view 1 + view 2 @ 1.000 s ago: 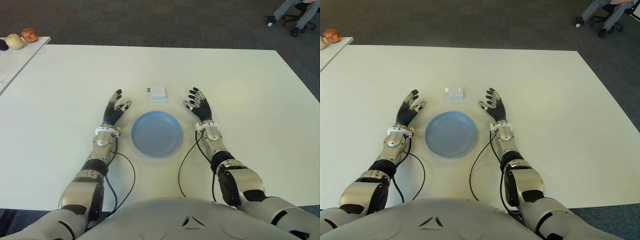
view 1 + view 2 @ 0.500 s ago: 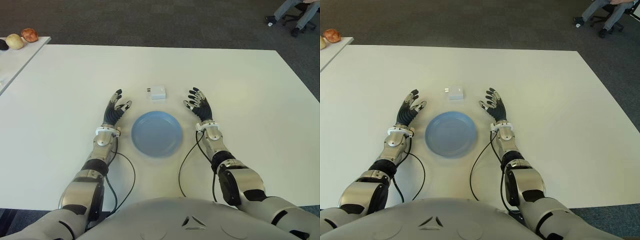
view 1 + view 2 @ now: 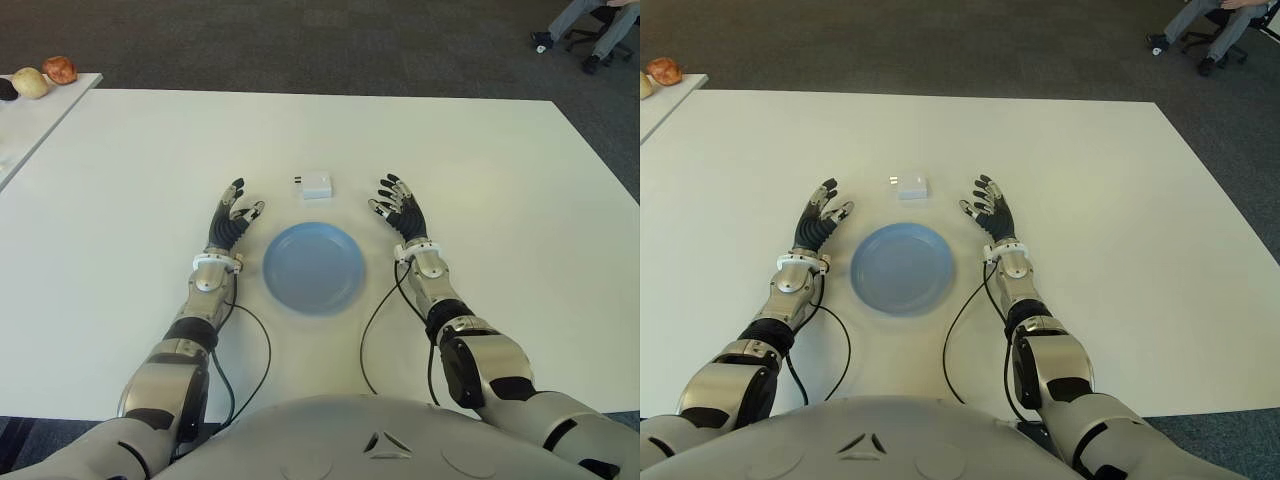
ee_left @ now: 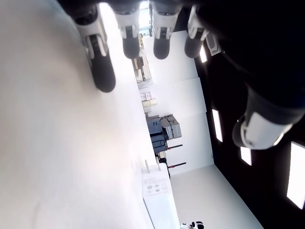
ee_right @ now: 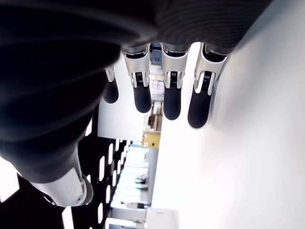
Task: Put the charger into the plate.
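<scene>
A small white charger (image 3: pixel 316 186) with its prongs pointing left lies on the white table (image 3: pixel 500 170), just beyond a round blue plate (image 3: pixel 313 266). The plate holds nothing. My left hand (image 3: pixel 232 218) shows left of the plate, fingers spread and holding nothing. My right hand (image 3: pixel 398 212) shows right of the plate, also open with nothing in it. The charger sits between the two hands, a little farther out than the fingertips. It also appears in the left wrist view as a white block (image 4: pixel 159 198) with prongs.
A second white table (image 3: pixel 30 115) at the far left carries round fruit-like objects (image 3: pixel 45 75). An office chair and a person's legs (image 3: pixel 590 25) are at the far right on the dark carpet. Black cables (image 3: pixel 250 345) run along both forearms.
</scene>
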### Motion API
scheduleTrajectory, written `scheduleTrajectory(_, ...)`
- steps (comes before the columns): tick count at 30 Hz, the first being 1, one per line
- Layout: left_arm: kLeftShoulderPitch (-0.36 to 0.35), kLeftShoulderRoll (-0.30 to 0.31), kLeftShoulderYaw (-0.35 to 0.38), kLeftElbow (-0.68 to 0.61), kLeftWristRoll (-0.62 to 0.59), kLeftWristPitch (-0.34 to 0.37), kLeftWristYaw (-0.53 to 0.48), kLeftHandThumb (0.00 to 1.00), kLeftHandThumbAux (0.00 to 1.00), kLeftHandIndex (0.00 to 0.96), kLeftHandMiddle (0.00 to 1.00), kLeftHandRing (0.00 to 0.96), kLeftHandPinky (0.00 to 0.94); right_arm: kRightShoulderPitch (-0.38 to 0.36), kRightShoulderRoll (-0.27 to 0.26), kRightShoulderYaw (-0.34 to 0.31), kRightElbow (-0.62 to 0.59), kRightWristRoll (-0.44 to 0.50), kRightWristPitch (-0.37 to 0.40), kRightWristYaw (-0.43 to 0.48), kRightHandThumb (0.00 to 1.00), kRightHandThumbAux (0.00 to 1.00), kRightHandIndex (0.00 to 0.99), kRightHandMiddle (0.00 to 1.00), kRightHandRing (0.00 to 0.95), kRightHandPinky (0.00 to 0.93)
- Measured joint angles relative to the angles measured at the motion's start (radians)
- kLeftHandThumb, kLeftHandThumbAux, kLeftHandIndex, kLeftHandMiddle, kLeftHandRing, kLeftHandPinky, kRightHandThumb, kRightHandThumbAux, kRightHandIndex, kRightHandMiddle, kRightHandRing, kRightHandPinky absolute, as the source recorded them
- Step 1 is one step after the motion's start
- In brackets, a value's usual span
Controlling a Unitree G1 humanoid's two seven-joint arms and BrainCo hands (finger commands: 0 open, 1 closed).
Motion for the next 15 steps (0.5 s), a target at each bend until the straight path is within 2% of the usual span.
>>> scheduleTrajectory(4, -0.005, 0.0, -0.001, 0.005, 0.0, 0.0, 0.007, 0.0, 0.561, 0.0, 0.023, 0.018, 0.012, -0.037, -0.025, 0.044, -0.025, -0.074, 0.05, -0.072, 0.139, 0.652, 0.067, 0.083, 0.082, 0.088)
scheduleTrajectory(8, -0.011, 0.0, -0.001, 0.011, 0.0, 0.0, 0.009, 0.0, 0.559, 0.0, 0.022, 0.015, 0.002, -0.108, -0.068, 0.101, -0.036, -0.161, 0.067, -0.123, 0.116, 0.609, 0.037, 0.04, 0.039, 0.048)
scheduleTrajectory(15, -0.026, 0.0, -0.001, 0.031, -0.001, 0.0, 0.013, 0.0, 0.548, 0.0, 0.02, 0.012, 0.01, -0.27, -0.133, 0.166, -0.042, -0.25, 0.084, -0.122, 0.092, 0.561, 0.003, 0.003, 0.003, 0.015)
